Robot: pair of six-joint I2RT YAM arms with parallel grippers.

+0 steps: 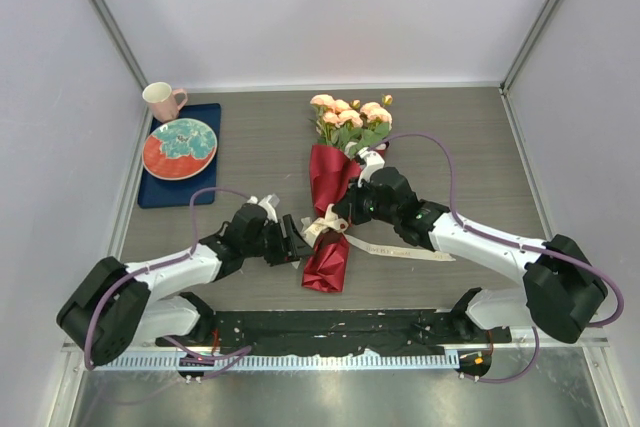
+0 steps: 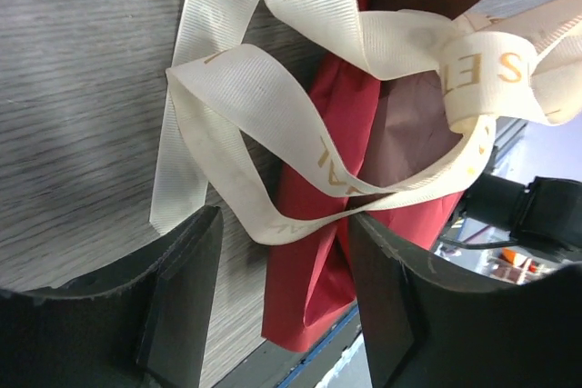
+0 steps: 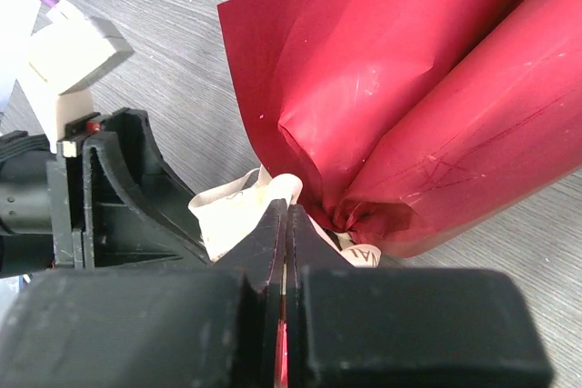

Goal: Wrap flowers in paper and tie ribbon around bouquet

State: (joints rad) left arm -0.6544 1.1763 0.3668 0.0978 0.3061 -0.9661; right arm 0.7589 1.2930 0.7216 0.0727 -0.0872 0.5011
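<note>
Both sides of bouquet [image 1: 325,172] flanked: left pincer [image 2: 284,224] agape, right pincer [image 3: 286,217] closed.

The flowers [image 1: 350,115] have pale pink-peach heads and green leaves. The paper [image 1: 328,179] is plain deep red. The ribbon [image 2: 264,97] is cream-white and finely ribbed, with gold lettering. The tray [image 1: 160,195] is dark blue. The plate [image 1: 152,162] has an orange-red rim and a teal centre, apparently mottled white. The mug [image 1: 160,99] is pale pink. The table [image 1: 260,147] is grey woodgrain.
</note>
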